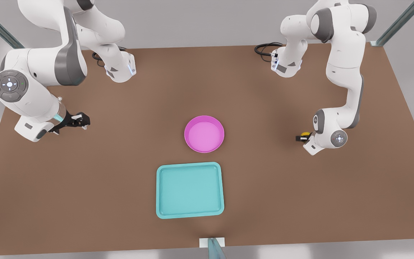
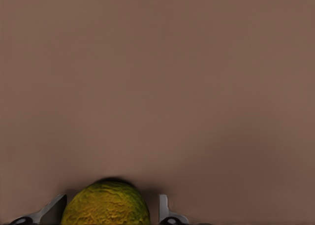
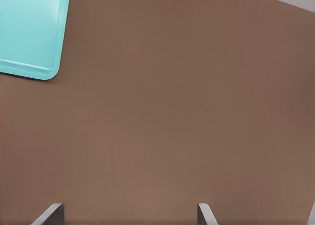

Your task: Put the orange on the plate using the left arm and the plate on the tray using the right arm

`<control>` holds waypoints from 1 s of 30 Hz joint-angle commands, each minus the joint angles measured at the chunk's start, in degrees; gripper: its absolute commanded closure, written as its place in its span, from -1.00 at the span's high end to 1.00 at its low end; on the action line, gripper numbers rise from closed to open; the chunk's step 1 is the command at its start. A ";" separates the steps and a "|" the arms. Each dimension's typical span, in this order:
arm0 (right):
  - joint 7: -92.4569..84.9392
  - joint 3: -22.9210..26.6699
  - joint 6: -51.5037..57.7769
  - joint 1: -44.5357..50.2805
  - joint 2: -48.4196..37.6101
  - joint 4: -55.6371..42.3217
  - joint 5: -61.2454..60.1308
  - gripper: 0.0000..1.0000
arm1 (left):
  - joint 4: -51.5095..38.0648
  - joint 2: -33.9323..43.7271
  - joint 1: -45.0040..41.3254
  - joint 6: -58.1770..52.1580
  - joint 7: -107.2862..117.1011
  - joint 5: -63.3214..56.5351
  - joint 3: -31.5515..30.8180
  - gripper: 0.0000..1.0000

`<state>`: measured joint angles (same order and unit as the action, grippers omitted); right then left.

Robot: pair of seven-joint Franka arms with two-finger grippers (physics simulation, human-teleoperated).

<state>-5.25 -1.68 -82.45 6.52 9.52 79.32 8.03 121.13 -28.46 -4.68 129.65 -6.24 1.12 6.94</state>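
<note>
The small bumpy yellow-orange orange (image 2: 106, 205) lies low over the brown table between the fingers (image 2: 163, 208) of my left gripper (image 1: 302, 137), which press close against both its sides. In the front view the orange (image 1: 304, 134) peeks out at that gripper, on the front view's right. The pink plate (image 1: 204, 134) rests on the table mid-scene, holding nothing. Just in front of it lies the teal tray (image 1: 189, 190), also bare. My right gripper (image 1: 83, 118) hovers open at the front view's left, far from the plate; its fingertips (image 3: 54, 212) frame bare table.
A corner of the tray (image 3: 29, 33) appears in the right wrist view. Both arm bases (image 1: 120, 68) (image 1: 286, 64) stand at the table's far edge. A small post (image 1: 212, 246) sits at the near edge. Bare tabletop surrounds the plate and tray.
</note>
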 commanded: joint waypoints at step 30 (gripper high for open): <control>0.59 0.62 -3.24 -0.46 -4.16 7.34 0.32 1.00 | -43.78 -15.84 -35.05 -18.10 52.65 10.05 -10.72 1.00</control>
<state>-4.85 -1.06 -84.79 5.96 5.42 86.58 8.25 77.45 -44.08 -39.84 112.04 26.07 11.25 -3.46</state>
